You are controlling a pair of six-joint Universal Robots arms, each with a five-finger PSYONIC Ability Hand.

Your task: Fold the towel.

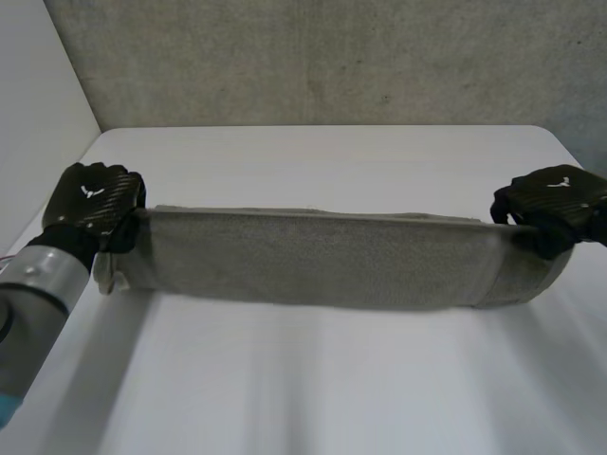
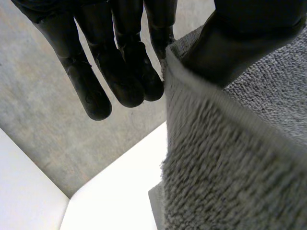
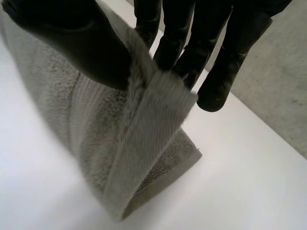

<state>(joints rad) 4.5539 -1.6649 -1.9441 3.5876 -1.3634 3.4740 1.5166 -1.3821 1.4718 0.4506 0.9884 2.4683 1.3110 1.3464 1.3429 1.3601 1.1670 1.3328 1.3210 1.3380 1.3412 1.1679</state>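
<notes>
Left hand (image 1: pixel 93 194) pinches one end of the towel (image 1: pixel 322 258), thumb against fingers; right hand (image 1: pixel 550 201) pinches the other (stretched between them, lower part hanging above table (image 1: pixel 322 389)).

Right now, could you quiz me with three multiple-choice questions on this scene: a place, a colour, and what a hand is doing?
1. Where on the towel are the left hand and right hand? A. both at its middle B. one at each end C. both at one end
2. The towel is: A. red B. blue C. grey
3. The right hand is: A. pinching the towel B. open above it C. curled, empty
Answers: 1 B, the towel stretches between them over the table; 2 C, its pile is grey; 3 A, its thumb and fingers clamp the edge.
</notes>
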